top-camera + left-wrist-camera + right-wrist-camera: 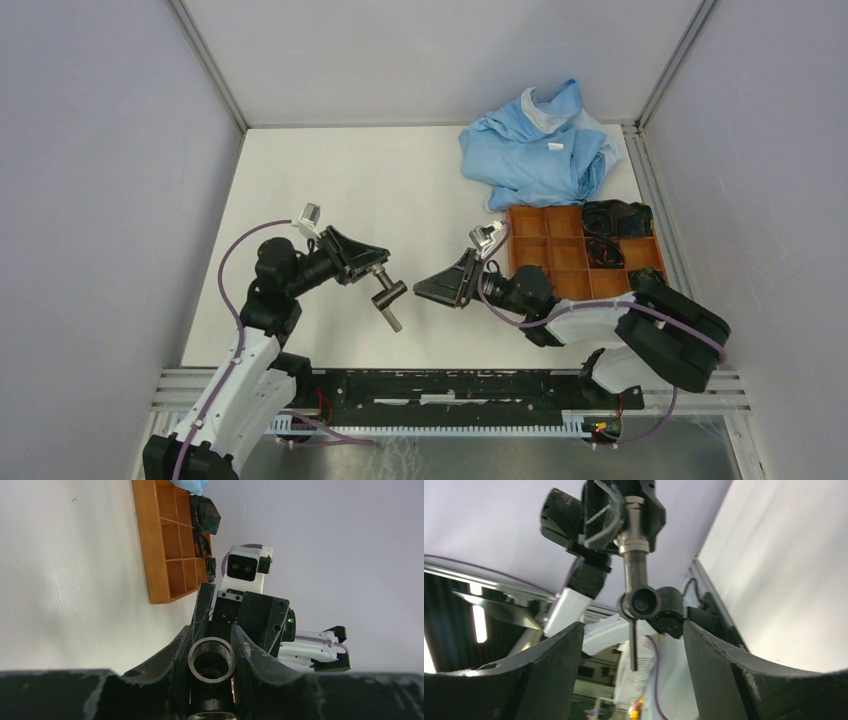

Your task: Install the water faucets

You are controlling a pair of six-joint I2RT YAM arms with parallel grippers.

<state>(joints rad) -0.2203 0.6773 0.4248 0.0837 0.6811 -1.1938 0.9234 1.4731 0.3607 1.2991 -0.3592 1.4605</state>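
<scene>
My left gripper (376, 268) is shut on a dark grey T-shaped faucet fitting (389, 296) and holds it above the table, pointing right. In the left wrist view the fitting's threaded open end (211, 657) sits clamped between the two fingers of the left gripper (211, 647). My right gripper (420, 287) is open and empty, facing the fitting from the right with a small gap. In the right wrist view the fitting (638, 597), with a thin lever hanging down, is just beyond the open right gripper (633, 650). A separate stubby piece does not show.
An orange compartment tray (560, 255) lies behind the right gripper, with black items (615, 220) in its far cells. A crumpled blue cloth (540, 145) lies at the back right. A black rail (450, 385) runs along the near edge. Grey walls enclose the table.
</scene>
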